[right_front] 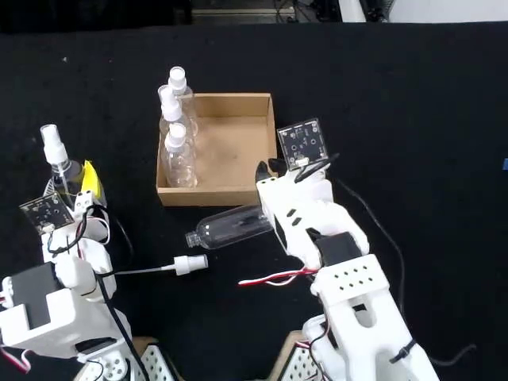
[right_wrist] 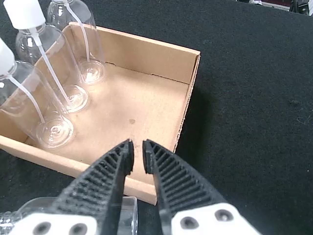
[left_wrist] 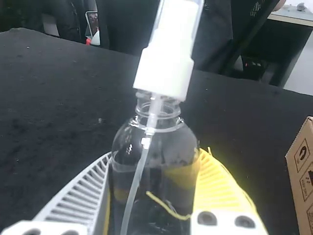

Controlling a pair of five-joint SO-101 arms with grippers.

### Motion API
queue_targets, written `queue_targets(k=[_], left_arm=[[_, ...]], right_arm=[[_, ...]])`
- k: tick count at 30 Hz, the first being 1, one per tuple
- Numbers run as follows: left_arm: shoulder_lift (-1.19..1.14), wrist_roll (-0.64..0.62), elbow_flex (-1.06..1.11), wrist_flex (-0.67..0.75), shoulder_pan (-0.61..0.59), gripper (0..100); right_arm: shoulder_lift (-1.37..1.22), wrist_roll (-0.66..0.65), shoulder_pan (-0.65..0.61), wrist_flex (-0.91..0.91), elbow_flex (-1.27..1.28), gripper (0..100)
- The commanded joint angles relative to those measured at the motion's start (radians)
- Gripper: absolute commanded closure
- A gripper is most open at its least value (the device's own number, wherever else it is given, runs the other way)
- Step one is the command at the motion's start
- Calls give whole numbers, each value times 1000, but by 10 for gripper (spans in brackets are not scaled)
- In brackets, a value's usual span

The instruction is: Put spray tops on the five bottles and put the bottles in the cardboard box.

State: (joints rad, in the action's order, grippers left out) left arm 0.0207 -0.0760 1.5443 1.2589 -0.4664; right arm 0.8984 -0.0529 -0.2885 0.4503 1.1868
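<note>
The right gripper hangs over the near wall of the cardboard box, its black jaws almost together with a narrow gap at the tips. Three clear bottles with white spray tops stand upright in a row along one side of the box. Another clear bottle lies outside the box on the black surface, under the jaws.

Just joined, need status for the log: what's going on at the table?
Bottling job, partway through. Three capped bottles stand along one side inside the cardboard box. The left end effector is clamped on a fourth bottle, held upright away from the box, with a spray top resting in its neck, seemingly not fully seated. The right end effector hangs empty, barely open, over the box's front wall. A fifth bottle lies uncapped on the table before the box, a loose spray top near it.
</note>
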Motion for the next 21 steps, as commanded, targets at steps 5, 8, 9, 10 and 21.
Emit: queue_targets(k=[5,8,9,10,21], left_arm=[[58,6,7,2,-5,970],[123,6,28,-6,-4,970],[152,6,41,-6,-4,970],[180,6,51,-8,-4,970],[552,6,111,-353,-13,970]], right_arm=[[48,0,15,-26,-4,987],[48,-2,15,-28,-8,987],[48,0,15,-41,-7,987],[48,0,15,-52,-2,987],[48,0,17,-58,1,987]])
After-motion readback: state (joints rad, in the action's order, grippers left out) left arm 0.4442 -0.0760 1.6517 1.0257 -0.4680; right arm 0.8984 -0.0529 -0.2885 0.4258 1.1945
